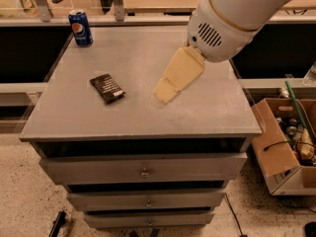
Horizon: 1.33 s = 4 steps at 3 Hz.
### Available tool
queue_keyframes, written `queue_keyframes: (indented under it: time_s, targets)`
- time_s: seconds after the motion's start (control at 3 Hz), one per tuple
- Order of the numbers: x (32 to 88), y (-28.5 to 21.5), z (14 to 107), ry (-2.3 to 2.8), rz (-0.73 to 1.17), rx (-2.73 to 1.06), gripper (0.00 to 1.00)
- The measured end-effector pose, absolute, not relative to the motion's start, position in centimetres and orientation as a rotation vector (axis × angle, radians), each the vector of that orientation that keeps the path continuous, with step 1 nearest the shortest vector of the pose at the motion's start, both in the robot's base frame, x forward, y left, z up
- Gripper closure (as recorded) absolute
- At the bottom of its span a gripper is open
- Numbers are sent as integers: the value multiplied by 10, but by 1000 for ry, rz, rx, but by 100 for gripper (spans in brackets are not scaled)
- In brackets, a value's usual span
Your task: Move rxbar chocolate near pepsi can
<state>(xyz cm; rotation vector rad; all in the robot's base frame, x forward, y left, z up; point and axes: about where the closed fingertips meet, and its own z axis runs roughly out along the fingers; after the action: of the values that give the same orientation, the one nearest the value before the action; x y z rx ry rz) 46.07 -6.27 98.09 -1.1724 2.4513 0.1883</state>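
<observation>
The rxbar chocolate [106, 88], a flat dark bar with pale lettering and a white patch at its near end, lies on the left middle of the grey cabinet top [212, 112]. The pepsi can [80, 27], blue with a silver top, stands upright at the far left corner. My gripper [164, 93] hangs from the white arm over the middle of the top, its cream tip a hand's width right of the bar and holding nothing.
The grey cabinet has drawers with small knobs [144, 173] below. An open cardboard box [286, 142] of clutter stands on the floor at the right. A railing and dark shelves run behind the cabinet.
</observation>
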Motion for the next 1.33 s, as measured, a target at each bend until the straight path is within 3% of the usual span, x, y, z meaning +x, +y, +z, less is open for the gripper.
queue_keyframes:
  time_s: [0.67,1.33]
  targets:
    - [467,-29,964,2564,177,-847,0]
    - [482,-26,965,2374,204,-673,0]
